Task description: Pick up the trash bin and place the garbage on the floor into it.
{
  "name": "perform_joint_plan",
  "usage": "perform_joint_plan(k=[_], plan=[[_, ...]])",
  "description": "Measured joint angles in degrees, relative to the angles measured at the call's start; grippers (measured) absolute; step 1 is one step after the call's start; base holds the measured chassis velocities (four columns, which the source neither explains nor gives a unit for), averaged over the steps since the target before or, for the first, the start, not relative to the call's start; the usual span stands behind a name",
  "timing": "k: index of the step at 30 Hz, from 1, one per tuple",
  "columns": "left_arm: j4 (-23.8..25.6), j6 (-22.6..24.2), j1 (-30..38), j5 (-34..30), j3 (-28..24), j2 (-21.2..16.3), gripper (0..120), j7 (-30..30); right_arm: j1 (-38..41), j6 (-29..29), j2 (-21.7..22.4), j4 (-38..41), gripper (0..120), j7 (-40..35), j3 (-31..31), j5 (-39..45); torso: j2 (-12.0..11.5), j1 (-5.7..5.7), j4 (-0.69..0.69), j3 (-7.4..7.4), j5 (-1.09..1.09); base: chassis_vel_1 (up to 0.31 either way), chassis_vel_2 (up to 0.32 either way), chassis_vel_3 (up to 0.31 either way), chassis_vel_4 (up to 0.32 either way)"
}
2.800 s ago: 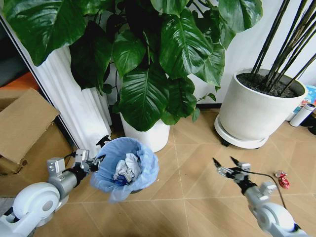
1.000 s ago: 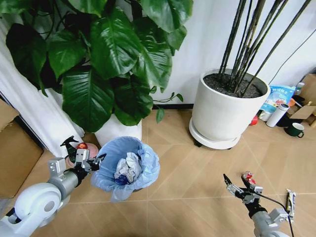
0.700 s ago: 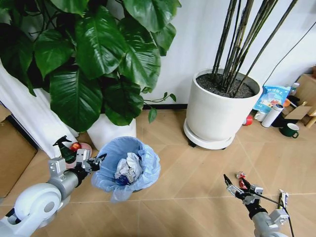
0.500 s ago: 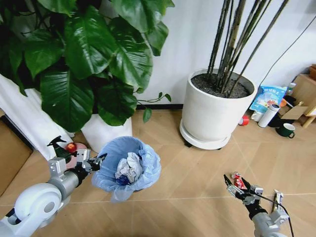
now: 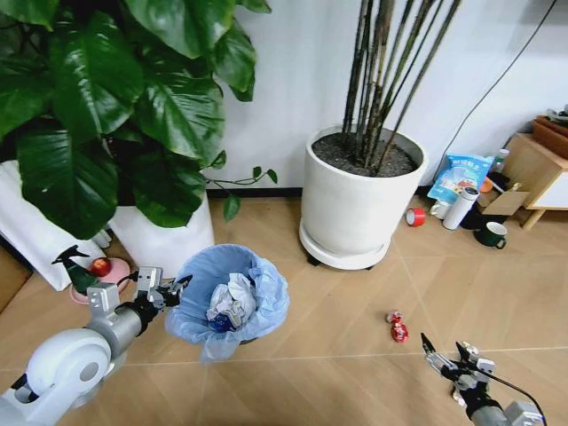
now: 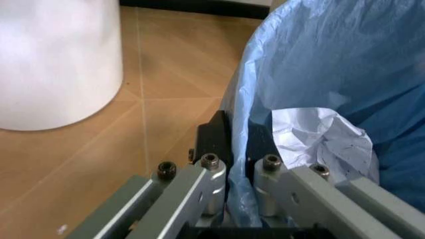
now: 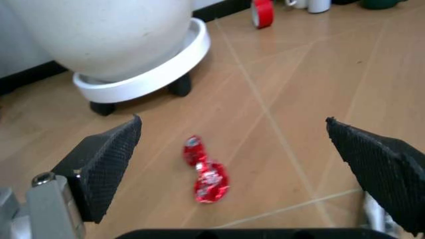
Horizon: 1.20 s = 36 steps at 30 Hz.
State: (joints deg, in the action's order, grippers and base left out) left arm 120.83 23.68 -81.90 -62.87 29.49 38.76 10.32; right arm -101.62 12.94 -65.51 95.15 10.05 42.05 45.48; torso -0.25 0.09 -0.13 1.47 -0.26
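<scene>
Left gripper (image 5: pixel 174 288) clamped on trash bin (image 5: pixel 232 297) rim; right gripper (image 5: pixel 451 353) spread, just short of red wrapper (image 7: pixel 207 172)

A white wall (image 5: pixel 302 80) stands behind, with a dark baseboard (image 5: pixel 257 191). Two white pots with big plants (image 5: pixel 355 200) stand near it. On the right is a wooden low cabinet (image 5: pixel 532 169).

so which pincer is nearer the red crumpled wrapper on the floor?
Right. The right pincer, open, hangs just short of the red crumpled wrapper. The left pincer is across the floor, clamped on the blue-bagged trash bin.
</scene>
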Motion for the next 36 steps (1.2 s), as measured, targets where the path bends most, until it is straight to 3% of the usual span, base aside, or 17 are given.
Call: perform_joint_plan(k=[24,29,36], plan=[[-0.46,-0.01,0.17,-0.20,-0.03,-0.47,0,-0.15,1.17,0.15,-0.07,-1.91,100,0.58,-1.49,-0.08,0.00,0.01,0.00,0.00,0.00,-0.147,-0.147,0.147,0.147],[-0.47,0.01,0.27,-0.41,0.01,-0.76,0,-0.04,2.65,-0.20,-2.03,-3.65,100,-4.26,-4.65,-1.48,0.00,0.00,0.00,0.00,0.00,-0.056,-0.056,0.070,0.057],[-0.55,0.14,0.27,-0.84,-0.01,-1.45,0,0.33,6.05,-4.97,-4.03,-6.70,100,-13.15,-9.38,-2.66,0.00,0.01,0.02,0.00,-0.01,0.017,0.026,-0.020,-0.031]])
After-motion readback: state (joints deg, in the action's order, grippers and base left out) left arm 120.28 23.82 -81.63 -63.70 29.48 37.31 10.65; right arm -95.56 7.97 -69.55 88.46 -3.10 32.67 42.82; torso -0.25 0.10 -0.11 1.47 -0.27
